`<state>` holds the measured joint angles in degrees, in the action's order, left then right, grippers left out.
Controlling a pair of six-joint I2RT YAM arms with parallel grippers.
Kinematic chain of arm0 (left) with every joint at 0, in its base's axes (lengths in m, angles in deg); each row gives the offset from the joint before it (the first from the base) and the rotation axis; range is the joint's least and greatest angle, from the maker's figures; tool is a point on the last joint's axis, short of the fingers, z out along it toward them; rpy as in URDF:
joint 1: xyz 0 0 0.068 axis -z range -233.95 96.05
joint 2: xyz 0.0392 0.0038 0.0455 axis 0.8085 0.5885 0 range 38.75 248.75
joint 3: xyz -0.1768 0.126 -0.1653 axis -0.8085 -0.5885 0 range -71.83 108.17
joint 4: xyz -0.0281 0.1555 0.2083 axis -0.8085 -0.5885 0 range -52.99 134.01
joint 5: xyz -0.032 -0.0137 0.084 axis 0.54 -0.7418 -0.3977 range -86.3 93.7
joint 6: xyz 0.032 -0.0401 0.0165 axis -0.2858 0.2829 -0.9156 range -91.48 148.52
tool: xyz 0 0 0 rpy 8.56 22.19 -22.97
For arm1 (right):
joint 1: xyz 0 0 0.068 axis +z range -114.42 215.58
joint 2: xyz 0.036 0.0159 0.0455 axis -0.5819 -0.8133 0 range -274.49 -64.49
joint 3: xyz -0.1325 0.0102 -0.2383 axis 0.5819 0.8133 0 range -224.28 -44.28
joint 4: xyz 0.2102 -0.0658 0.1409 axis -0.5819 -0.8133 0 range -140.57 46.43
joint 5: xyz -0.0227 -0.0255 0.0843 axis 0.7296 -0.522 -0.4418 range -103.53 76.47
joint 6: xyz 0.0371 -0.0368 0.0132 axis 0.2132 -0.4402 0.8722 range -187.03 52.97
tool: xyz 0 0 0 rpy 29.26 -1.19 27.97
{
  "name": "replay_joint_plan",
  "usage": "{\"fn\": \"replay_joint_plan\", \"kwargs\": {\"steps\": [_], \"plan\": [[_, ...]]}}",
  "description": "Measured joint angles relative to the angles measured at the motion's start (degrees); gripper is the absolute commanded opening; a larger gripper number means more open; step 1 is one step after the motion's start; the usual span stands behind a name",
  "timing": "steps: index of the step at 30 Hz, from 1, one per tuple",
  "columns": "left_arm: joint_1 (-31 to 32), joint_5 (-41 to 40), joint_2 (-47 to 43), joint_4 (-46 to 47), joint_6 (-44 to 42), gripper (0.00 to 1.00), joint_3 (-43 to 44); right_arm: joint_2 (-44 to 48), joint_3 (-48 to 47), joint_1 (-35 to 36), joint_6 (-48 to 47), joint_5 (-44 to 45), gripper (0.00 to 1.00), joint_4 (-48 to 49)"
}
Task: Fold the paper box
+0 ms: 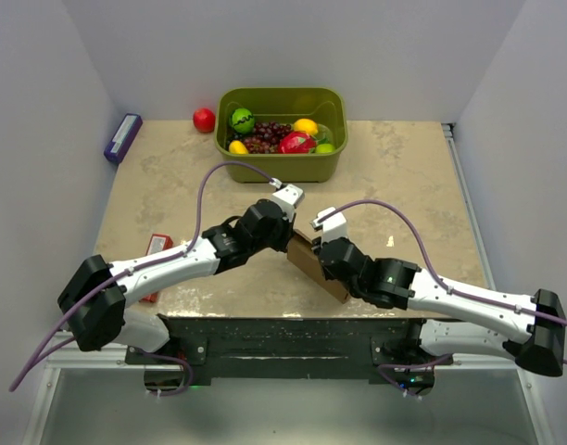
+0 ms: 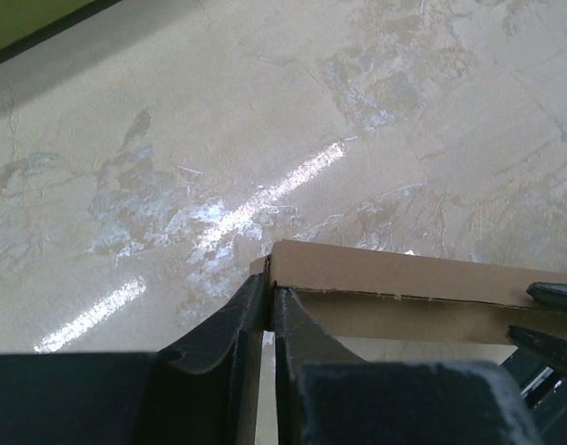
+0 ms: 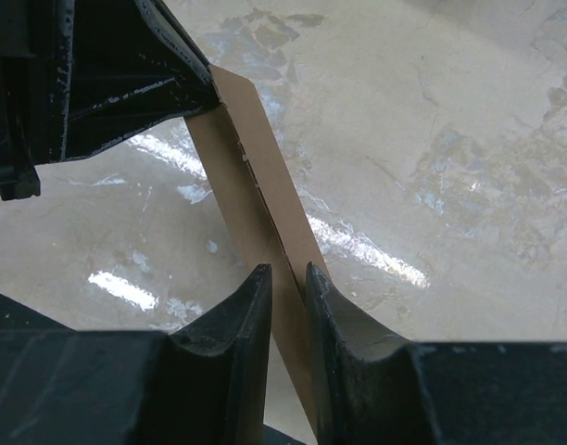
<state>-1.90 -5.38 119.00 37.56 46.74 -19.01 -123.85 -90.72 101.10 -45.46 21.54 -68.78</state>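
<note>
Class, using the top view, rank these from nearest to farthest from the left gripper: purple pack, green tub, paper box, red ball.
1. paper box, pinched in the left gripper
2. green tub, straight behind
3. red ball, left of the tub
4. purple pack, far left edge

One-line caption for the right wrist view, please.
Right jaws close on the near end of the paper box; left jaws grip its far end, over the marbled table.

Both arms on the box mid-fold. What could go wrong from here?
The left gripper pinches only a corner of the paper box; it may slip out or tear. The right gripper is closing on a thin panel of the same box, so opposing pulls could crease it wrongly. The box is near the front edge of the table; if dropped, it might fall off.
</note>
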Motion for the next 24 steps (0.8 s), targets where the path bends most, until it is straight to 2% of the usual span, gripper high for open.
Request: {"fn": "replay_joint_plan", "kwargs": {"steps": [5,10,17,24], "plan": [[0.1,-0.1,0.0,0.0,0.0,0.14,0.0,-1.0,0.1,0.2,0.0,0.7,0.20,0.1],[0.1,-0.2,0.0,0.0,0.0,0.20,0.0,-1.6,0.3,0.3,0.3,1.9,0.16,0.4],[0.2,-0.7,-0.2,-0.4,0.2,0.38,0.0,-2.8,0.3,0.9,1.4,4.5,0.12,0.5],[0.4,-0.7,-0.9,-1.6,0.7,0.46,0.0,-3.9,0.2,1.1,2.4,7.1,0.10,0.6]]}}
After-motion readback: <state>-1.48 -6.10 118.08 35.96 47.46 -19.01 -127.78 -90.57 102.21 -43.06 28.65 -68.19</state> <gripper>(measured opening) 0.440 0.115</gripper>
